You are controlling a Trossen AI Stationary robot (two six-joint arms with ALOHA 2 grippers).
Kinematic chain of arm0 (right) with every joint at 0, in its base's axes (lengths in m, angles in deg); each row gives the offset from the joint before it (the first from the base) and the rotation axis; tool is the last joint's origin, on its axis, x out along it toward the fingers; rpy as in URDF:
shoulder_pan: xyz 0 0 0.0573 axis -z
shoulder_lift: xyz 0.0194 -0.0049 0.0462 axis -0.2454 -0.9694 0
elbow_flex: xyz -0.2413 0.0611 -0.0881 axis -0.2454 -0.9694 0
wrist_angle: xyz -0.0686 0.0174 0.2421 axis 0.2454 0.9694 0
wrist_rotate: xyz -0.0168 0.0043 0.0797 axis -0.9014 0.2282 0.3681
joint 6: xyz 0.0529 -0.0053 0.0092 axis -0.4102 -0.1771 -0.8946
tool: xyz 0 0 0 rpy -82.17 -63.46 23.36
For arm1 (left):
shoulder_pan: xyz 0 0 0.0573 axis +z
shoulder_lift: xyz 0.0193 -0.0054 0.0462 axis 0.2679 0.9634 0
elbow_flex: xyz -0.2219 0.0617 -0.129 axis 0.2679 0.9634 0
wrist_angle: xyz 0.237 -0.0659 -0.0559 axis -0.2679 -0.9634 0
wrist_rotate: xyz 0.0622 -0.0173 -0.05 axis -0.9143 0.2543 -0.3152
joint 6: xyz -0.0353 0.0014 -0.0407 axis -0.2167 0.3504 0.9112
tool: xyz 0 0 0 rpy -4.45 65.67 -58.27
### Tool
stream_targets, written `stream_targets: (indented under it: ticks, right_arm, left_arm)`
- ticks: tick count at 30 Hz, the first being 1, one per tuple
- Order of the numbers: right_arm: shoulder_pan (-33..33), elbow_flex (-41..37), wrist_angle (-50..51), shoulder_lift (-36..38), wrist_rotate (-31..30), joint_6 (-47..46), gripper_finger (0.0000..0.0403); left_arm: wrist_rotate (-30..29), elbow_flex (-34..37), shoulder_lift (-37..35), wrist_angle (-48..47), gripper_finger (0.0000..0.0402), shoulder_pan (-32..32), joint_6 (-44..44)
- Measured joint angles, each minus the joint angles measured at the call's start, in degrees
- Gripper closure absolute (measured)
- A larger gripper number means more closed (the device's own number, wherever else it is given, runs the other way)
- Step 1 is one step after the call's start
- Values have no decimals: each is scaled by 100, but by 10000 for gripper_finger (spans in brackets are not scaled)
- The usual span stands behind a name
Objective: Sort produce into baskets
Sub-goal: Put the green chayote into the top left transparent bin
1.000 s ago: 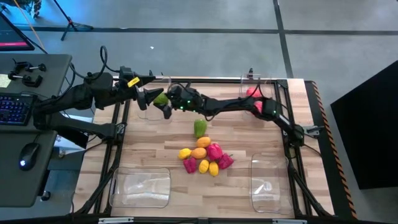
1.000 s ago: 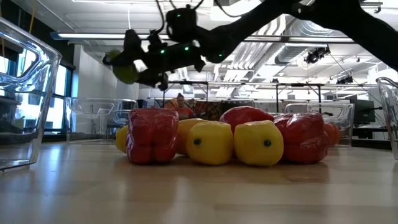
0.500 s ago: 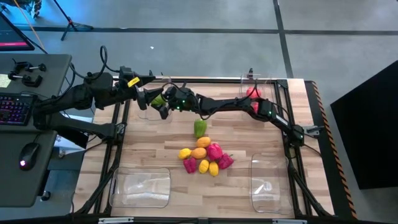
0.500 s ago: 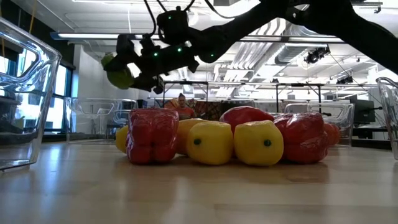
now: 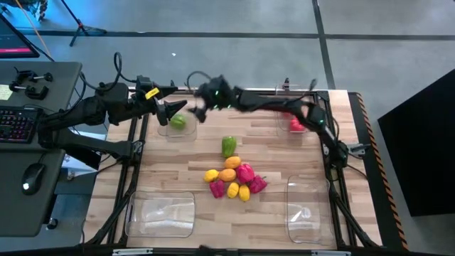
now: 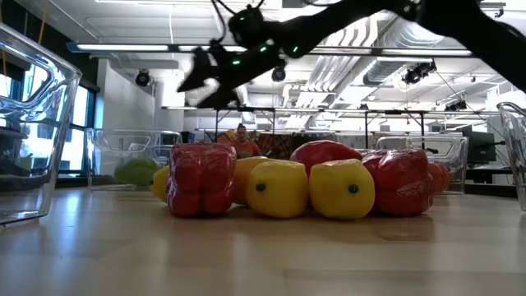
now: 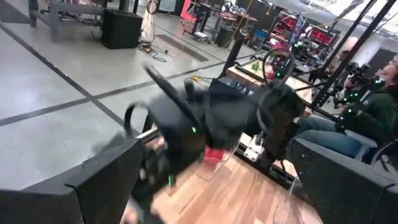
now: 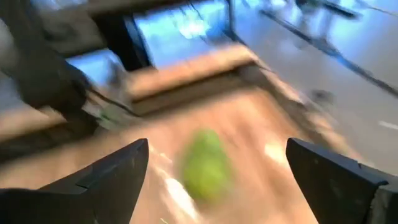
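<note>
A green produce piece (image 5: 178,122) lies on the floor of the clear far-left basket (image 5: 186,132); it also shows in the low view (image 6: 138,171) and, blurred, in the right wrist view (image 8: 205,165). My right gripper (image 5: 200,107) is open and empty above that basket, just on its right side. My left gripper (image 5: 173,110) is open and empty at the basket's left side. A pile of red, yellow, orange and magenta produce (image 5: 234,179) and a green piece (image 5: 228,146) rest on the table's middle.
The far-right basket (image 5: 281,117) holds red pieces (image 5: 295,122). Two clear baskets stand at the near left (image 5: 160,213) and near right (image 5: 309,210). Both arms are close together over the far-left corner. A person sits in the room beyond the table (image 7: 379,93).
My right gripper carried the green piece toward the table's left edge over the far-left basket, let it go, and moved toward the far edge. The green piece has fallen and now lies in that basket.
</note>
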Motion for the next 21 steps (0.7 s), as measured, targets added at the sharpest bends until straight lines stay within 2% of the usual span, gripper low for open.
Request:
stream_targets:
  ticks: [5, 8, 11, 16, 19, 21]
  right_arm:
    - [398, -55, 2225, 664, -8, 901, 33]
    - [502, -688, 2727, 1261, 275, 1128, 33]
    - [461, -1894, 2433, 2201, 325, 1037, 33]
    - [223, -4057, 1706, 4042, 338, 21, 33]
    - [-30, -5087, 1488, 5113, 215, -758, 33]
    - [-231, -5635, 1459, 5755, -50, -1291, 33]
  left_arm:
    - [-7, 0, 0, -2, 5, -2, -103]
    - [176, -2, 0, -95, 5, -13, -114]
    - [427, 30, 2, -163, 5, -14, -212]
    - [471, 350, 125, 0, 5, -14, -237]
    - [475, 502, 559, 150, 5, 179, 149]
    - [827, 470, 1048, 120, 5, 422, 370]
